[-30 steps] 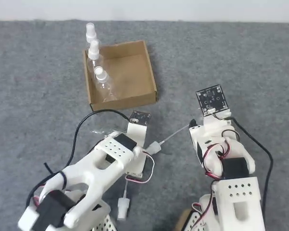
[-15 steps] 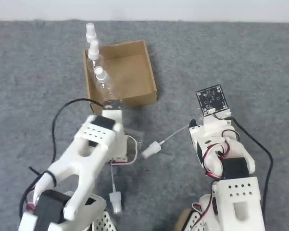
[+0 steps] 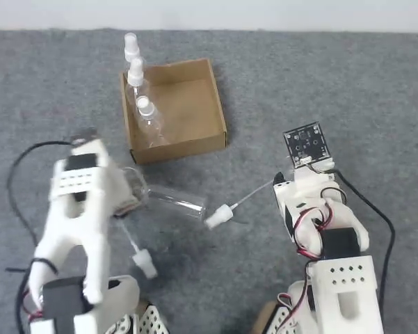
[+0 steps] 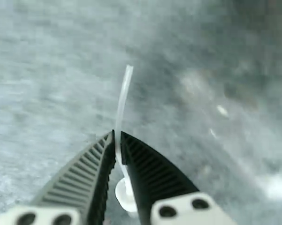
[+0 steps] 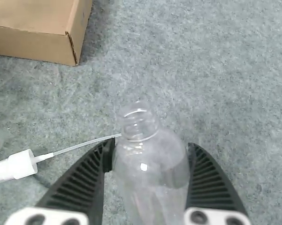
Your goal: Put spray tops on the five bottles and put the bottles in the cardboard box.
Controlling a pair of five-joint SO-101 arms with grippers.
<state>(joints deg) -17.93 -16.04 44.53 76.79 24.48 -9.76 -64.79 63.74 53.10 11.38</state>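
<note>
Clear bottle [image 5: 148,161] between the right fingers [image 5: 80,180]

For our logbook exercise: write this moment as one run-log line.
left gripper: shut on white plastic spray top | right gripper: shut on uncapped clear plastic bottle

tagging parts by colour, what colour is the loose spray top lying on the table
The spray top is white; it shows best in the right wrist view.
</note>
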